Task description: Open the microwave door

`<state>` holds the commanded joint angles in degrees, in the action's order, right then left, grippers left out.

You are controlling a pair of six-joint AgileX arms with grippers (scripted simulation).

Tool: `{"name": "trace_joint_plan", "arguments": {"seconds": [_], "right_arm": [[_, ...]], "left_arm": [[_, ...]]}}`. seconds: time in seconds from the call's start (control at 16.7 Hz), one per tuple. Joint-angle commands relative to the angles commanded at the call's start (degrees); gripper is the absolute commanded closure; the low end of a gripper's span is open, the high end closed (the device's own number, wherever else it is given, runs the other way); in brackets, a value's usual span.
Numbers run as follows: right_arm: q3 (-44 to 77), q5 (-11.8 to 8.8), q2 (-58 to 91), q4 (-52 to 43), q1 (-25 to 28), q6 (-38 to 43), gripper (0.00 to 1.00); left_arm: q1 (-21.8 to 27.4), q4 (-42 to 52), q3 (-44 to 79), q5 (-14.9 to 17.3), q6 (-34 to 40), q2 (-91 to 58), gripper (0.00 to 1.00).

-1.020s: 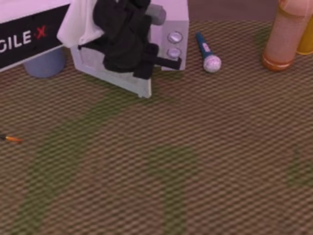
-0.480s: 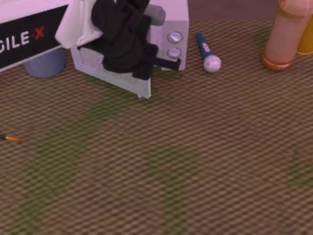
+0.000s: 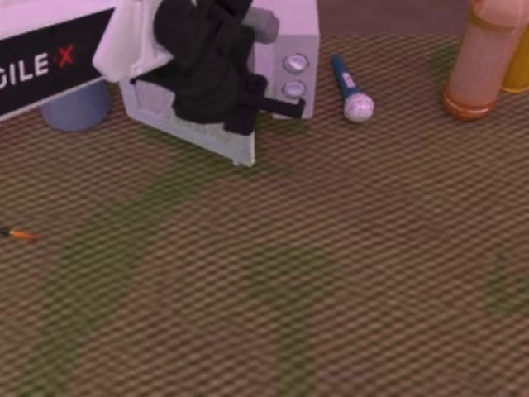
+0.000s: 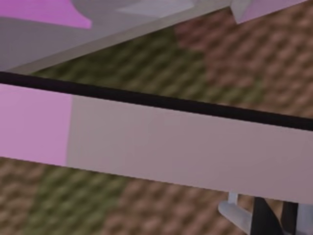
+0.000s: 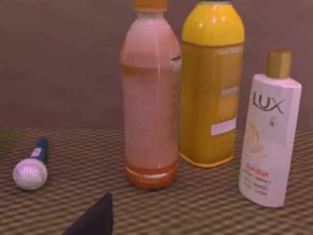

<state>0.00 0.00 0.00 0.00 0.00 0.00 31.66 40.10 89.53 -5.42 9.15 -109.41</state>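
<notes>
The pale lavender-white microwave (image 3: 291, 31) stands at the table's far edge, left of centre. Its microwave door (image 3: 207, 136) is swung outward, with the free edge (image 3: 248, 155) pointing toward the table's front. My left gripper (image 3: 248, 116) reaches down over the microwave's front, at the outer side of the open door. In the left wrist view the door's top edge (image 4: 195, 147) fills the middle. The pale door handle (image 4: 234, 215) sits under it, and my left gripper (image 4: 276, 220) is shut on it. Only a dark tip of my right gripper (image 5: 98, 218) shows, low over the table's right side.
A blue cup (image 3: 76, 107) stands left of the microwave, under my left arm's white link (image 3: 50, 41). A toy microphone (image 3: 351, 91) lies right of the knobs. An orange bottle (image 3: 483, 58), a yellow bottle (image 3: 519, 58) and a white LUX bottle (image 5: 269, 142) stand far right. A small orange stick (image 3: 18, 234) lies at the left edge.
My left gripper has shifted very slightly left. The door's angle looks nearly the same.
</notes>
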Motion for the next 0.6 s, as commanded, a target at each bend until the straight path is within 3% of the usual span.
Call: {"name": "trace_joint_plan", "arguments": {"seconds": [0.6], "right_arm": [[0.0,0.0,0.0,0.0,0.0,0.0,0.0]], "left_arm": [[0.28,-0.08,-0.29,0.47,0.03,-0.06,1.0]]}}
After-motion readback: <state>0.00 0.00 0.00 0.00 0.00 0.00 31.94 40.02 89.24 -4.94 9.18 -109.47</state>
